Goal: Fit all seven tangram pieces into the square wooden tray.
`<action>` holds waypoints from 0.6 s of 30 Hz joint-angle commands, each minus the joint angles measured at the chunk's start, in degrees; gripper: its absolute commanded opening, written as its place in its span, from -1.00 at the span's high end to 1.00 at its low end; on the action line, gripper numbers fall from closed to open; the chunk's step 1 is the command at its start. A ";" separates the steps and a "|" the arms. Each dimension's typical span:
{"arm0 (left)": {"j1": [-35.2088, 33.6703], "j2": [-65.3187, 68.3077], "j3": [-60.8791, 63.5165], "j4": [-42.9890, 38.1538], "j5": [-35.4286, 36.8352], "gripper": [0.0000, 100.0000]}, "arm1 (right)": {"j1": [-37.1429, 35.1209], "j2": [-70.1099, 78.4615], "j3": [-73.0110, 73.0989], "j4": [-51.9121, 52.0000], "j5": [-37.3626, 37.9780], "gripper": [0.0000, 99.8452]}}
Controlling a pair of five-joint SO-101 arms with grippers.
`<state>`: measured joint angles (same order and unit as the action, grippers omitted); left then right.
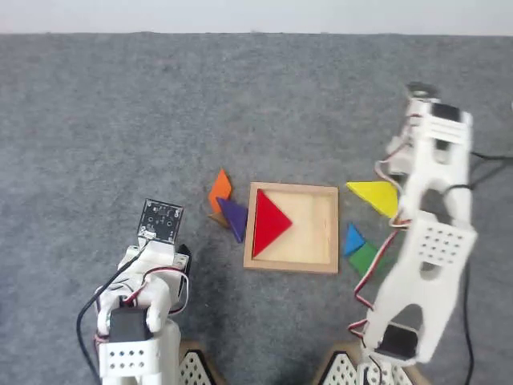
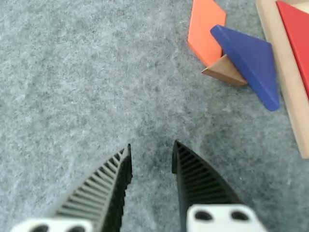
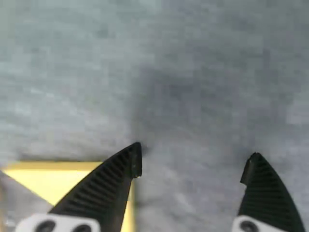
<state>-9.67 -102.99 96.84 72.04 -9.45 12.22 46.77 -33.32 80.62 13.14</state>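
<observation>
The square wooden tray (image 1: 314,228) lies mid-table with a red triangle (image 1: 268,222) in its left half. Just left of it an orange parallelogram (image 1: 220,190), a purple-blue triangle (image 1: 234,217) and a small brown triangle (image 1: 216,218) overlap. A yellow triangle (image 1: 377,196), a small blue triangle (image 1: 353,239) and a green piece (image 1: 365,257) lie right of the tray. My left gripper (image 2: 151,151) is open and empty over bare carpet, short of the orange parallelogram (image 2: 203,29) and the purple-blue triangle (image 2: 251,58). My right gripper (image 3: 195,157) is open wide, one finger (image 3: 116,179) over the yellow triangle (image 3: 53,176).
Grey carpet covers the table. The left arm (image 1: 140,321) stands at the near left, the right arm (image 1: 429,241) along the right side, partly above the green piece. The tray rim (image 2: 285,72) and red triangle (image 2: 297,34) sit to the right of the left-hand cluster.
</observation>
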 commanded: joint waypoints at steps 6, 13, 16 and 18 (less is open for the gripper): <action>-0.26 -0.88 -0.40 0.18 -0.70 0.73 | 6.81 -5.14 -1.49 6.55 9.23 0.34; -0.26 -0.88 -0.40 0.18 -0.70 0.73 | 1.45 -14.90 -1.41 10.77 13.10 0.34; -0.26 -0.88 -0.40 0.18 -0.70 0.73 | -3.38 -20.35 -1.41 17.54 18.99 0.34; -0.26 -0.88 -0.40 0.18 -0.70 0.73 | -4.79 -23.78 -1.41 19.03 21.54 0.34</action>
<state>-9.67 -102.99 96.84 72.04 -9.45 11.60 32.97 -33.32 94.95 28.97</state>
